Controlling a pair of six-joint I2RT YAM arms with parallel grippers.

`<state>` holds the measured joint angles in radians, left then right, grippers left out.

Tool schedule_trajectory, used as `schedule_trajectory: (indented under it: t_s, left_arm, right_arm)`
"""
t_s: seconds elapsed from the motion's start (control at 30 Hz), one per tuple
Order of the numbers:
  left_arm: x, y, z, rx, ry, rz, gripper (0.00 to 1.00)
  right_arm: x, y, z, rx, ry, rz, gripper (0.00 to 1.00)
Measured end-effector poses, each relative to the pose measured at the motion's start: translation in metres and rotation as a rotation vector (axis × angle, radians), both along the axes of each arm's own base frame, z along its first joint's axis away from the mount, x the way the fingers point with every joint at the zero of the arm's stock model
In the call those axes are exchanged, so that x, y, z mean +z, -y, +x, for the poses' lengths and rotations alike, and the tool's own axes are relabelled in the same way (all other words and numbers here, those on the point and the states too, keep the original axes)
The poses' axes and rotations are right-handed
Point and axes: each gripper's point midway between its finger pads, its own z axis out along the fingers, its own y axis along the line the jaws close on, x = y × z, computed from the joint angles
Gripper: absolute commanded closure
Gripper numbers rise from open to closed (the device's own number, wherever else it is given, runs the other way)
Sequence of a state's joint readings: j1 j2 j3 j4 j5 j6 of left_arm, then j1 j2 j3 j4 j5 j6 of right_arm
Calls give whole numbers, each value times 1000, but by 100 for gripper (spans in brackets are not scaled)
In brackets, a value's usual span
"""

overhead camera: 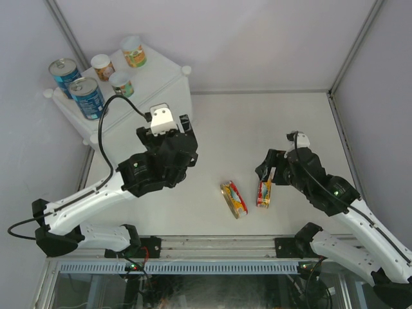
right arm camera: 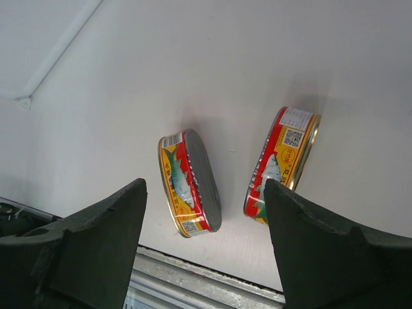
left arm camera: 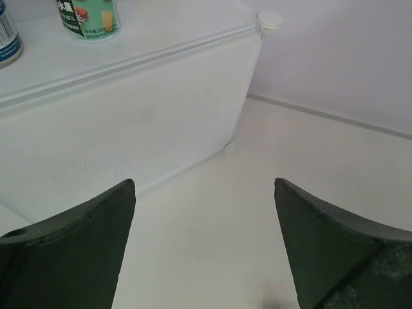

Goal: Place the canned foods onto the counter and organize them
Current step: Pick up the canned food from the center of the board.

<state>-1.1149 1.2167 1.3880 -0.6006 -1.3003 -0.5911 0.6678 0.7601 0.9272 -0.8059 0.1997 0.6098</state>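
Note:
The counter [overhead camera: 161, 77] stands at the far left and carries two tall blue cans [overhead camera: 87, 96] and three small round cans [overhead camera: 121, 84]. Two flat red-and-yellow tins lie on the table toward the near edge, one [overhead camera: 234, 198] left of the other [overhead camera: 264, 192]. My left gripper [overhead camera: 185, 129] hangs open and empty just right of the counter; in its wrist view the gripper [left arm camera: 203, 183] faces the counter's side wall [left arm camera: 129, 116]. My right gripper [overhead camera: 269, 175] is open above the tins, holding nothing. In the right wrist view the gripper [right arm camera: 205, 183] frames the left tin [right arm camera: 190, 183], and one finger overlaps the right tin [right arm camera: 281, 164].
The table's near edge with its metal rail [right arm camera: 206, 283] runs just below the tins. Grey walls enclose the table on three sides. A corner knob [left arm camera: 269, 19] of the counter shows ahead of the left gripper, with a green-labelled can [left arm camera: 90, 16] on top.

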Motion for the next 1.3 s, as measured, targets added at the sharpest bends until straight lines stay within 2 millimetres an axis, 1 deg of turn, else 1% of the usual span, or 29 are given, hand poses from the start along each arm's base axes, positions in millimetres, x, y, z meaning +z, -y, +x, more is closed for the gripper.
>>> schedule_trajectory:
  t_s: [0.13, 0.2, 0.23, 0.37, 0.57, 0.7, 0.87, 0.97, 1.03, 1.1, 1.3]
  left_arm:
    - [-5, -1, -8, -17, -14, -8, 9]
    - [-11, 3, -11, -39, -31, -21, 9]
    - [-17, 6, -12, -54, -45, -25, 9]
    - [-49, 23, -18, -126, -131, -27, 9]
    - [-97, 56, -27, -233, -275, -39, 9]
    - [-126, 80, -33, -303, -376, -31, 6]
    - [-172, 111, -42, -381, -525, 13, 4]
    - [-196, 125, -48, -423, -613, 13, 3]
    - [-204, 133, -51, -446, -654, -20, 3]
    - [-207, 140, -51, -463, -681, -63, 3]
    - [-215, 157, -43, -468, -738, -229, 3]
  right_arm:
    - [2, 1, -2, -5, 9, 15, 27]
    - [-3, 2, -3, -6, 1, 10, 27]
    - [-8, 3, -4, -7, -8, 5, 27]
    - [-23, 4, -5, -9, -48, -17, 27]
    - [-27, 7, -3, -22, -56, -18, 27]
    - [-42, 16, -3, -52, -94, -36, 27]
    - [-58, 19, -2, -66, -143, -57, 27]
    - [-60, 20, -3, -70, -150, -56, 27]
    - [-60, 21, -2, -72, -150, -55, 27]
    - [-60, 21, -2, -75, -151, -52, 27]
    - [-59, 21, -2, -73, -149, -44, 26]
